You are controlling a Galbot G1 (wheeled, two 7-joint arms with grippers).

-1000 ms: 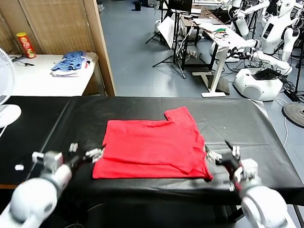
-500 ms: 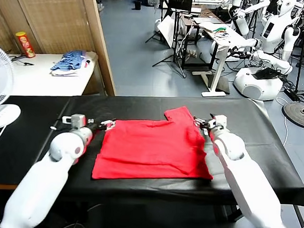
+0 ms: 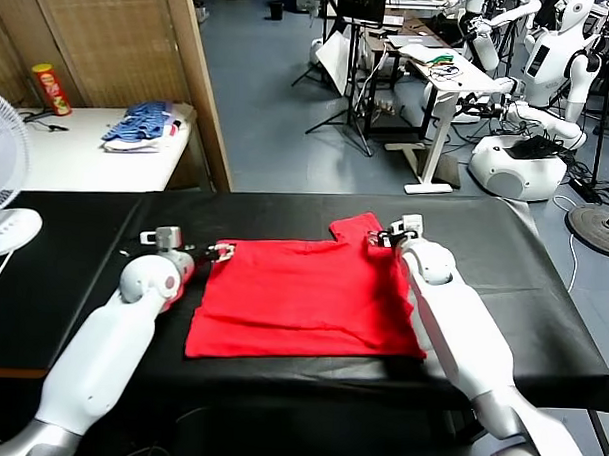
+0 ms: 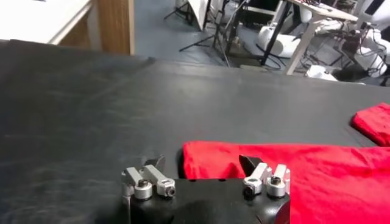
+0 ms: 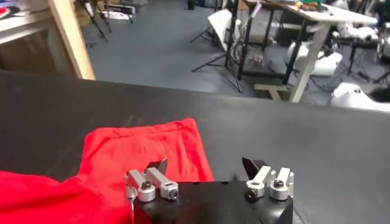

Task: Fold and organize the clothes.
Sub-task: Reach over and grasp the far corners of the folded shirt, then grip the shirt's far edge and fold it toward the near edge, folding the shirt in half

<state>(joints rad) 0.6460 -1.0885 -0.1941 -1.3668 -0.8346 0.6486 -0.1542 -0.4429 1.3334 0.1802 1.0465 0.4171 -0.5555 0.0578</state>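
The red shirt (image 3: 307, 293) lies flat on the black worktop (image 3: 484, 244), partly folded, with one sleeve sticking out at its far right corner. The left tool (image 3: 220, 251) sits at the shirt's far left corner, and in the left wrist view its fingers (image 4: 271, 181) stand wide apart astride that corner, one over the red cloth and one over bare worktop, holding nothing. The right tool (image 3: 384, 237) is at the far right, by the sleeve; the right wrist view shows its fingers (image 5: 149, 182) likewise spread, one above the sleeve, the other over bare worktop, with no cloth between them. The step in hand looks like pinching both far corners so the far edge can be brought toward the near hem. To do it well, each tool should drop until its lower finger slides under the top layers at the very edge, then close firmly on all the layers of its corner, not just the uppermost. Both sides ought to take a similar bite, so the edge lifts level and the fold lands square. The sleeve may need tucking in first, or it will trail out of the finished fold. A lift that is too quick could drag the whole shirt across the slick worktop.
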